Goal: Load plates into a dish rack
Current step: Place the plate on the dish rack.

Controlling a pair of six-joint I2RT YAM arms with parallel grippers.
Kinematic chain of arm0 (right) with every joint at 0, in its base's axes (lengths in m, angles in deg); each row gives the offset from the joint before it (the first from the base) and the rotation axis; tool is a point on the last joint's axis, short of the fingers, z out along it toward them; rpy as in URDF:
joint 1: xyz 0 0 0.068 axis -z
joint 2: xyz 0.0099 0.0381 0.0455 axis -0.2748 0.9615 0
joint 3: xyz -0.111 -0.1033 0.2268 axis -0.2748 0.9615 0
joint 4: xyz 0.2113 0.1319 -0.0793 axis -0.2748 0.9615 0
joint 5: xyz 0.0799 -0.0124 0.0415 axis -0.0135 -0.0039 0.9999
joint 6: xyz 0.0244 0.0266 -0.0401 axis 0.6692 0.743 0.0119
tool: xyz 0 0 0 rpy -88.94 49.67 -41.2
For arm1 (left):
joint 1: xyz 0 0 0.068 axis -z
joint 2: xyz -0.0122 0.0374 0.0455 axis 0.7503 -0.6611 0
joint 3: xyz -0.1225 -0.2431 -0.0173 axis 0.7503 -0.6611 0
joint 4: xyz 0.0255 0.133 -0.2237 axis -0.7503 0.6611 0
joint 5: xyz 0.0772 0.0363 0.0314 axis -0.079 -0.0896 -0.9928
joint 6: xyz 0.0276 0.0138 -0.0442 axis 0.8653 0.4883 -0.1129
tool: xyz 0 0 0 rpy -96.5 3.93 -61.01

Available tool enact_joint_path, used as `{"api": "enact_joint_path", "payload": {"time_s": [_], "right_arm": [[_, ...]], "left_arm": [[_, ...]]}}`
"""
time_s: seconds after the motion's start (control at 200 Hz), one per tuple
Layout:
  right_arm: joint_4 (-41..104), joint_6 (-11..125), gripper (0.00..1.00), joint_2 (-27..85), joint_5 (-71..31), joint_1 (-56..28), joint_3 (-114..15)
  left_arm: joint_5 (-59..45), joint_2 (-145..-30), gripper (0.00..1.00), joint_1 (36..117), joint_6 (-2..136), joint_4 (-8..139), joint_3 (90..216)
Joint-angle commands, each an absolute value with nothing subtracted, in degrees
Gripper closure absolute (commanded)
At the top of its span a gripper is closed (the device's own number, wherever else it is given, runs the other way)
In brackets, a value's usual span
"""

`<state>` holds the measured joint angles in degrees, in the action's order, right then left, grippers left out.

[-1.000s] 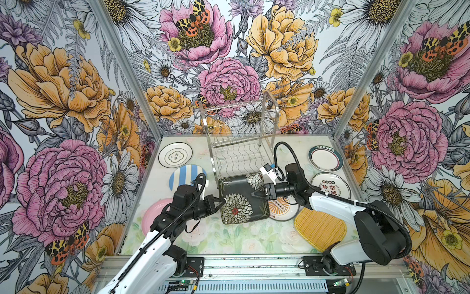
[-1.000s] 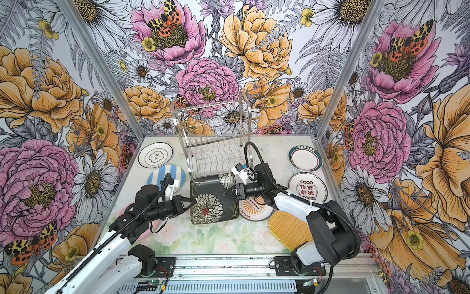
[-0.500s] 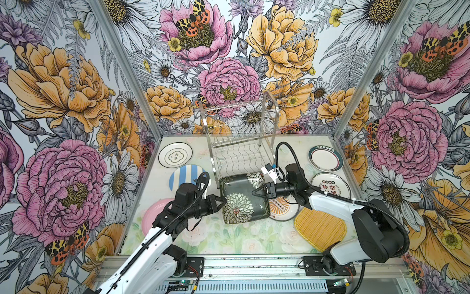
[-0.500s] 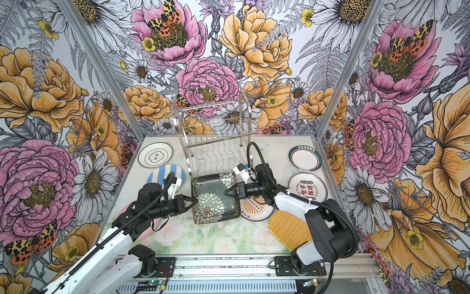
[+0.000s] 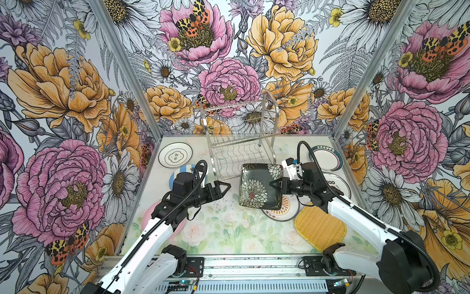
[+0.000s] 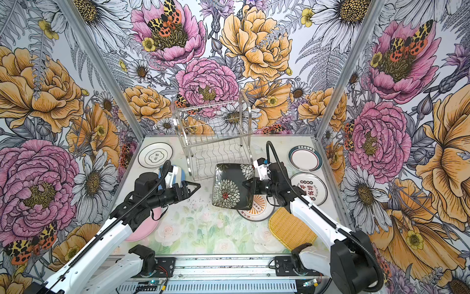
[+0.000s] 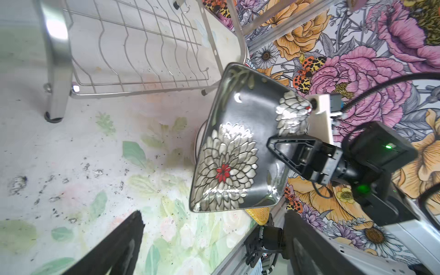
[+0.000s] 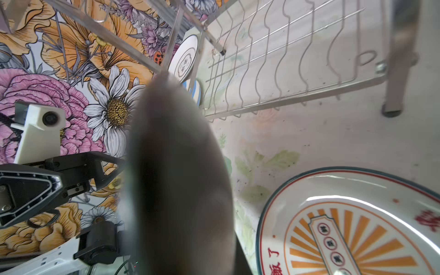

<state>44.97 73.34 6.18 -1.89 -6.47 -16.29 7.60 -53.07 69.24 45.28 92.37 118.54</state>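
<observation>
**Mid-table, before the rack: floral plate pinched on the right, left jaws wide**

Just in front of the dish rack [image 5: 241, 150] [image 6: 216, 150], near its right front leg, grips the black square floral plate [image 5: 256, 188] [image 6: 230, 187] [image 7: 233, 154] by its right edge. Does so with the right gripper [image 5: 276, 184] [image 6: 248, 185], jaws clamped tight on the rim. Holds it tilted, patterned face turned left and upward, near corner overlapping the orange sunburst plate [image 5: 284, 212] [image 8: 345, 226] lying flat on the table [image 5: 223, 229]. Cannot tell whether the plate's low edge clears the table.

To the left, apart from the plate, hovers with the left gripper [image 5: 223, 189] [image 6: 193, 188] spread wide, grasping nothing, fingertips pointing toward the plate.

Elsewhere, flat on the table:
- yellow woven-look square plate [image 5: 320, 229] at near right, just beside the orange one
- teal-rimmed white plate [image 5: 328, 159] at far right
- white plate with red characters [image 5: 335, 185] nearer along the right edge
- white plate with dark rings [image 5: 175, 154] at far left
- blue-white striped plate [image 6: 175, 173], partly hidden behind the left wrist
- pink plate [image 6: 143, 230] at near left, under the left arm
</observation>
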Motion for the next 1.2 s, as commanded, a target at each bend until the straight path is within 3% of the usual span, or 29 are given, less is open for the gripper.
{"api": "enact_joint_path", "payload": {"time_s": [0.0, 0.33, 0.676, 1.196], "right_arm": [[47.0, 70.2, 1.0, 0.2, -11.2, -6.5, -23.3], [56.5, 67.8, 1.0, -3.0, -23.9, -7.6, -38.0], [60.0, 67.0, 1.0, 4.4, -26.2, -7.8, -55.9], [49.6, 60.6, 1.0, 17.0, -44.8, -12.6, -71.4]], "left_arm": [[1.5, -54.3, 0.06, 70.2, 48.2, 93.1, 120.9], [-3.4, -58.6, 0.03, 72.7, 50.1, 89.4, 121.7], [-5.4, -60.2, 0.01, 75.0, 49.3, 85.7, 120.8], [-6.4, -61.3, 0.01, 75.2, 49.2, 84.3, 120.0]]}}
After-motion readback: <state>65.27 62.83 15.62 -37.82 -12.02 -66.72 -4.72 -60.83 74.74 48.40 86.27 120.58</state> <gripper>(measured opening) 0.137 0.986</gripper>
